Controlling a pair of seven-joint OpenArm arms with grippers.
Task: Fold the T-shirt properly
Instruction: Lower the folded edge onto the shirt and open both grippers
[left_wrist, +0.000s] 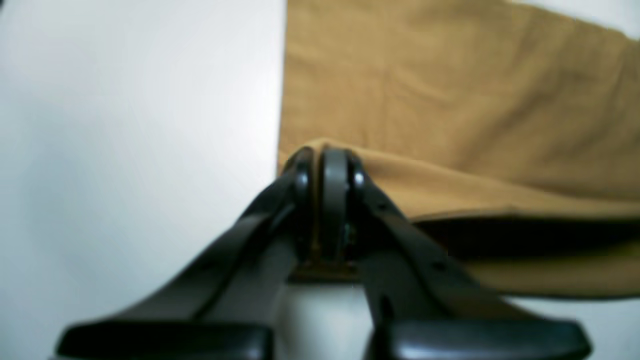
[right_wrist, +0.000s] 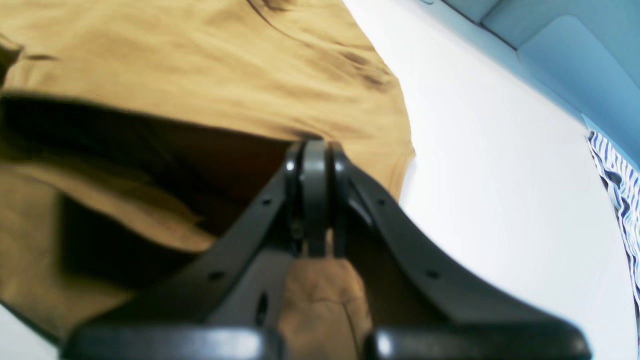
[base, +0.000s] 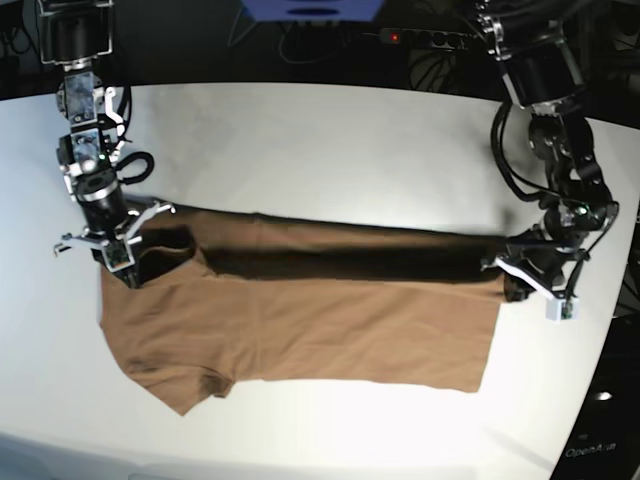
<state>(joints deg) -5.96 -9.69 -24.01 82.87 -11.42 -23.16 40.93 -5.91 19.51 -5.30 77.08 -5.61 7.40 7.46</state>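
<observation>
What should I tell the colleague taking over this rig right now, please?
Left gripper: shut on the T-shirt, pinching one end of a raised edge.
Right gripper: shut on the T-shirt, pinching that edge's other end.
T-shirt: spread across the white table, far edge lifted between the arms and folding over the rest.
Done: both ends gripped, first fold begun.
Left: lay the fold down, release, finish the remaining folds.

The base view looks down from high at the whole white bench. Each wrist view peers close along its fingers at the brown cotton T-shirt, shared by all.
</observation>
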